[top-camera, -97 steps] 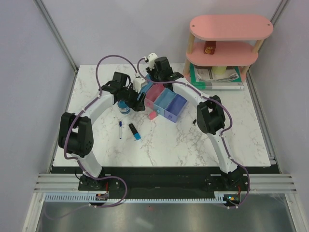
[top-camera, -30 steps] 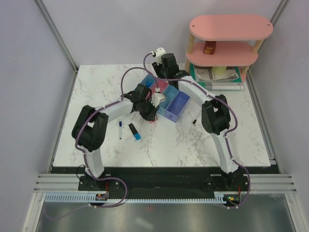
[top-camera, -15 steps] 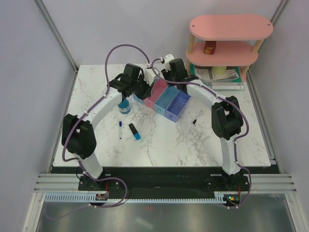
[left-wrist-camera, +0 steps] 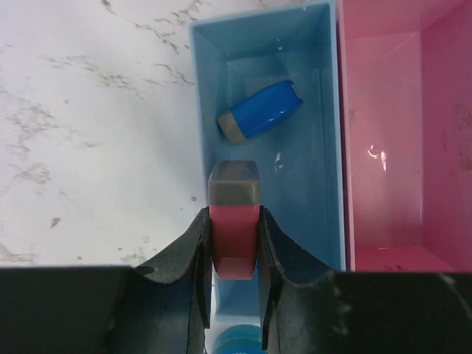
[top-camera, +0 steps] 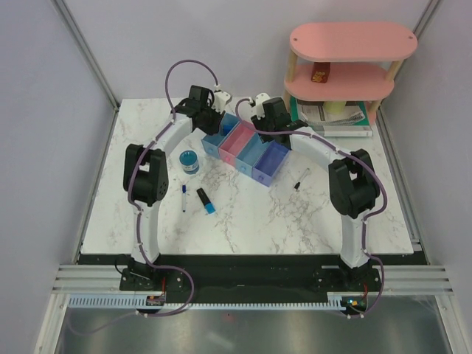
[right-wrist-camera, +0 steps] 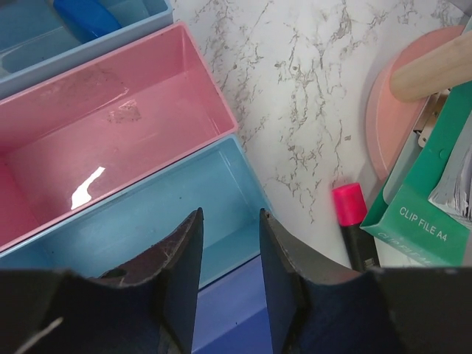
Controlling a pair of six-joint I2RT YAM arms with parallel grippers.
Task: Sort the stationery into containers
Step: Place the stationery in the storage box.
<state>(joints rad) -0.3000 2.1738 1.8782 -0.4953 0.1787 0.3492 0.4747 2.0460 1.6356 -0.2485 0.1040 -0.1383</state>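
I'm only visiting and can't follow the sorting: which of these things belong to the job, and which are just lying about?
Part of the job: row of bins, pink eraser held in the left gripper, blue eraser already in a bin, tape roll, pen, second pen, blue-ended highlighter, pink-ended highlighter.

Just lying about: pink shelf, red box on it, green clip file.

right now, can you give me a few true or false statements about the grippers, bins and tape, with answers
1. The left gripper holds a pink eraser. True.
2. The pink bin contains a blue eraser. False: the pink bin is empty; the blue eraser lies in the light blue bin beside it.
3. The right gripper is shut on something. False: it is open and empty.
4. The tape roll sits on the table. True.
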